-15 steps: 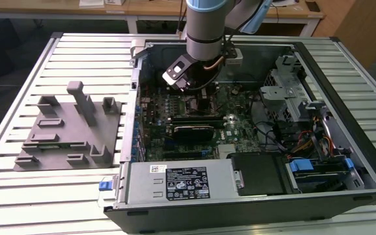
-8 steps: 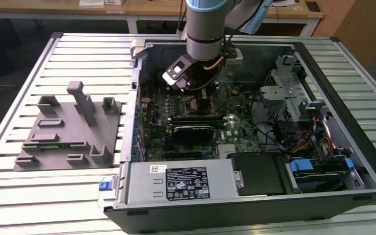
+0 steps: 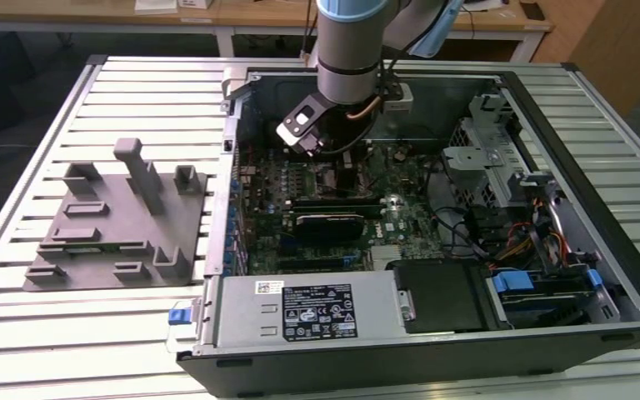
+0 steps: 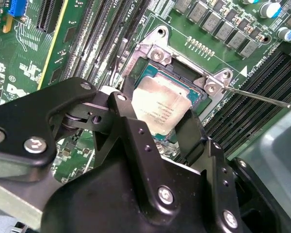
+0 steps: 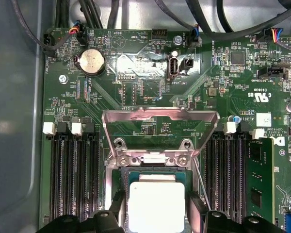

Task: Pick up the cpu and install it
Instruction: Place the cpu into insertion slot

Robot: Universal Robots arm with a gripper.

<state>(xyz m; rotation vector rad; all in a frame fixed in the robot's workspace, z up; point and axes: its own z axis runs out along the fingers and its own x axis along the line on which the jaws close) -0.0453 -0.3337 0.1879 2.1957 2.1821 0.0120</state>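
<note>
In both wrist views the cpu [image 4: 161, 108] [image 5: 156, 206], a thin square chip with a silvery top plate, sits between my two black fingers. It is directly over the open socket [image 4: 184, 80] on the green motherboard, slightly tilted in the second wrist view. My gripper [image 4: 157, 111] [image 5: 156, 208] is shut on its two opposite edges. The socket's metal load plate [image 5: 160, 119] is swung up and its thin lever [image 4: 266, 99] sticks out to one side. In the exterior view the gripper [image 3: 322, 152] reaches down into the open computer case [image 3: 620, 275].
Memory slots [image 5: 72, 179] flank the socket and one holds a green module [image 5: 258, 184]. A coin battery [image 5: 92, 60] and cables [image 5: 136, 9] lie beyond it. A grey fixture plate [image 3: 120, 225] with upright posts lies to the exterior view's left of the case. The power supply [image 3: 297, 312] is nearest that camera.
</note>
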